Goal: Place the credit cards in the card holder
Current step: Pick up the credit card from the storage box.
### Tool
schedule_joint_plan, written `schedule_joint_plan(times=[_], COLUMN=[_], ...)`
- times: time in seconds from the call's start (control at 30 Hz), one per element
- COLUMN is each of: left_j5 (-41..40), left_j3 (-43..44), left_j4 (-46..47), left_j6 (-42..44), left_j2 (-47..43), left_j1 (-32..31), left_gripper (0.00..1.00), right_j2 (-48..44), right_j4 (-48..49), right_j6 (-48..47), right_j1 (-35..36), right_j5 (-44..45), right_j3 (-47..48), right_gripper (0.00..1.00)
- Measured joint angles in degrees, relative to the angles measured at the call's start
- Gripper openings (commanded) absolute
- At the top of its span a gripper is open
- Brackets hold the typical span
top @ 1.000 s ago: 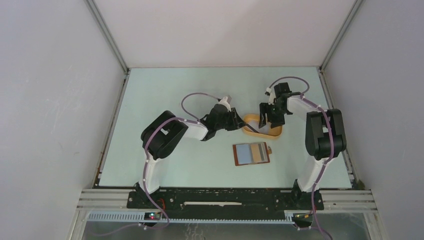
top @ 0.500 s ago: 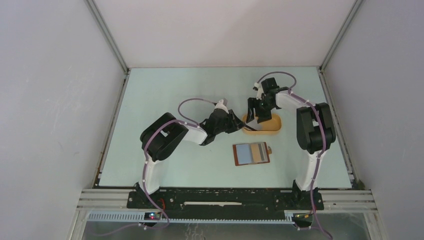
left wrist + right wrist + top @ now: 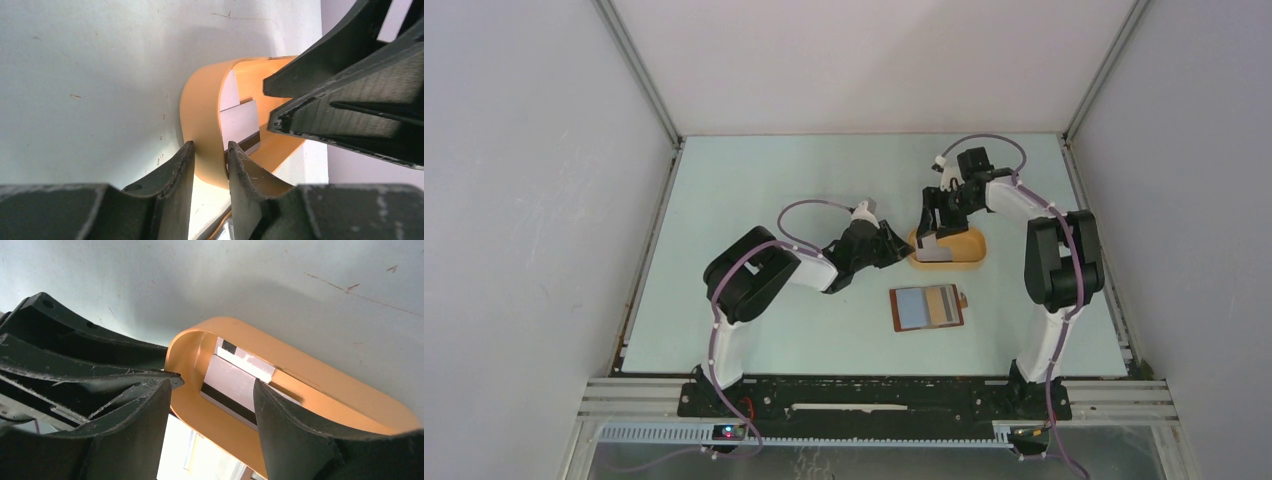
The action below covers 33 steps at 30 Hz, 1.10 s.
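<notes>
Pale mint-green tabletop [image 3: 754,200] carries orange-yellow oval plastic tray [image 3: 977,245], just right of centre; reddish-brown leather wallet [image 3: 946,307] lies open nearer, apart.

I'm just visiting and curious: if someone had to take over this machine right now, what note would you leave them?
Left gripper: shut on the orange tray's end wall.
Right gripper: open, poised over the credit cards in the tray, nothing held.
Card holder: lying open on the table, on the near side of the tray. A bluish panel in it may be a card; unclear.
Done: tray braced.
Left: lift each card out and slide it into the card holder.
</notes>
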Motion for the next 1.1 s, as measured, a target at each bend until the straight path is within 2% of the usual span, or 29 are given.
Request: schedule_joint_plan(times=[0.57, 1.1], left_j5=[0.02, 0.22], left_j3=[0.00, 0.00], left_j4=[0.00, -0.02], left_j6=[-0.26, -0.33], left_j2=[0.00, 0.00], left_j1=[-0.13, -0.13], left_gripper=[0.35, 0.34], right_j2=[0.63, 3.54], right_j4=[-1.66, -0.68], right_j6=[-2.78, -0.04], right_j1=[-1.62, 0.33], right_j5=[7.26, 0.28], right_j3=[-0.94, -0.63], right_gripper=[0.68, 0.67])
